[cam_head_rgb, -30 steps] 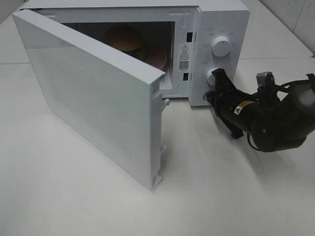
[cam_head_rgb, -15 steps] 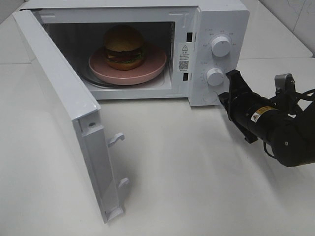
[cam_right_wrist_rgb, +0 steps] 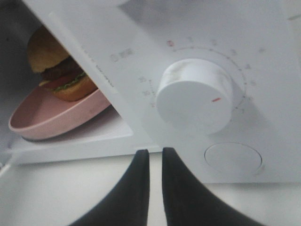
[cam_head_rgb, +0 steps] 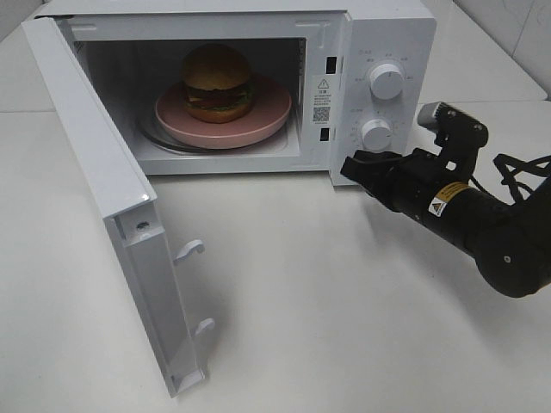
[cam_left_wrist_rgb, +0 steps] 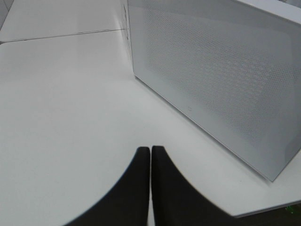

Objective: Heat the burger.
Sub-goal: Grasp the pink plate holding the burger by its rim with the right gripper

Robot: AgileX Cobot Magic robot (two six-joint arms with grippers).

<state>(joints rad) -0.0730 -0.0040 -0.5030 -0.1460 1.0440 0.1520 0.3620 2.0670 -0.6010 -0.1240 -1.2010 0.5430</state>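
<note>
burger on plate in open microwave, white tabletop, right tool just opening (left tool clenched)

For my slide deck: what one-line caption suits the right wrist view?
Right tool facing the lower dial of the microwave, burger on pink plate inside.

Bright, diffuse light from above is recorded in all views; the white table is washed nearly featureless, and only a faint grey shadow is cast beside the open door. The burger is lit more dimly inside the microwave. In the wrist views the left gripper and right gripper are rendered as soft-edged dark shapes, and the dial is slightly blurred.
</note>
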